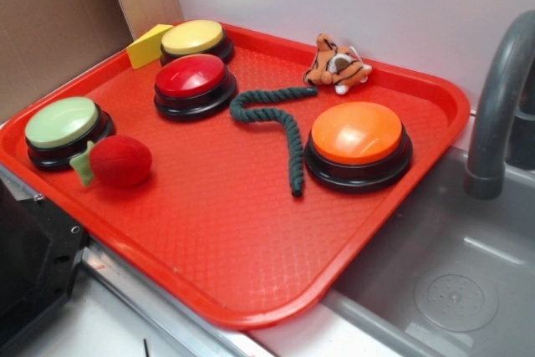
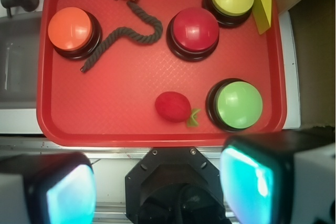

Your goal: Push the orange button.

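While the claw (image 2: 157, 187) hangs high over the near edge of the red plastic tray (image 1: 251, 290), nothing of the pressing is done yet, as far as I can judge. Its two pale-padded fingers (image 2: 68, 192) show at the bottom corners of the wrist view, spread well apart with nothing between them, so the claw is released. It does not appear in the exterior view at all.

The large round dome button with a glossy orange top on a black base (image 1: 358, 133) sits on the tray's side nearest the grey sink (image 1: 468, 282) and the grey faucet (image 1: 497, 98); in the wrist view it lies at the upper left (image 2: 70, 29), well apart from the claw. It stands untouched, so the whole approach, the descent and the press remain.

Counting what lies on the tray:
- Four dome buttons: the orange one, one red-topped (image 1: 191, 75), one yellow-topped (image 1: 194, 37), one green-topped (image 1: 61, 121).
- One dark green twisted rope (image 1: 276, 114), its end just beside the orange button's base.
- One small striped plush tiger (image 1: 336, 63), near the far rim.
- One red fuzzy ball with a green leaf (image 1: 121, 160), just beside the green button.
- One yellow wedge block (image 1: 147, 45), touching the yellow button's base.
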Motion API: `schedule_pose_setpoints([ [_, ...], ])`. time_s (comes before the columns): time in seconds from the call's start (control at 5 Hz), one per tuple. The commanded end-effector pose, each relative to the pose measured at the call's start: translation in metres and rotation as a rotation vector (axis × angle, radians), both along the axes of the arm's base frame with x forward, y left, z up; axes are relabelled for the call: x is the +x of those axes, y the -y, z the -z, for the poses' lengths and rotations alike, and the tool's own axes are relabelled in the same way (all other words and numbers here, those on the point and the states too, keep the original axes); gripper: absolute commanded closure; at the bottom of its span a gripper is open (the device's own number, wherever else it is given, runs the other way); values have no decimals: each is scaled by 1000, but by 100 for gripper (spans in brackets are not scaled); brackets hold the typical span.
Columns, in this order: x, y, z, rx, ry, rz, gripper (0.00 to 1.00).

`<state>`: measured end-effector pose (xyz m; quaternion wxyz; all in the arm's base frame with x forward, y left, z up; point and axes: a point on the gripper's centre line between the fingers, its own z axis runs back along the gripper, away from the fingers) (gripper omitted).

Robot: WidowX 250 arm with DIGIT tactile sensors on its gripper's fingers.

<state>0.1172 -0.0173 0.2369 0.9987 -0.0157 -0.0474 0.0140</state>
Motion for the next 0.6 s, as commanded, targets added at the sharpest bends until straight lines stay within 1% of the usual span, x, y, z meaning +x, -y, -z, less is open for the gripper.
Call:
schedule_pose_setpoints([
  [0.0,0,0,0,0,0,0,0],
  [0.2,50,50,23,84,-42,252,0],
  [0.4,88,101,41,101,95,495,0],
])
